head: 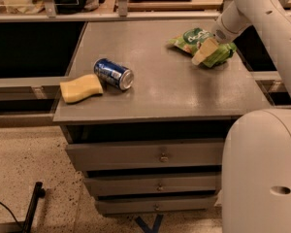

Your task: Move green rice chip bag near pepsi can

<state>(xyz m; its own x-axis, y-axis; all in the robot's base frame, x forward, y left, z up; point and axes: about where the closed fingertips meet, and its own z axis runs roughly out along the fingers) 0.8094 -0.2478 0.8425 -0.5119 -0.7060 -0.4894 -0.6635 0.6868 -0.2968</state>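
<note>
The green rice chip bag (pixel 196 39) lies crinkled at the far right of the grey cabinet top (pixel 165 89). My gripper (pixel 203 52) is right over the bag's middle, with a cream fingertip (pixel 200 58) pointing down and to the left at the bag's front edge. The arm hides part of the bag. The pepsi can (pixel 113 74) lies on its side at the left of the top, silver end toward the front right, well apart from the bag.
A yellow sponge (pixel 81 88) lies just left of the can, near the left front corner. The cabinet has drawers (pixel 160 155) below. Shelving with clutter stands behind. My white arm body (pixel 264 174) fills the lower right.
</note>
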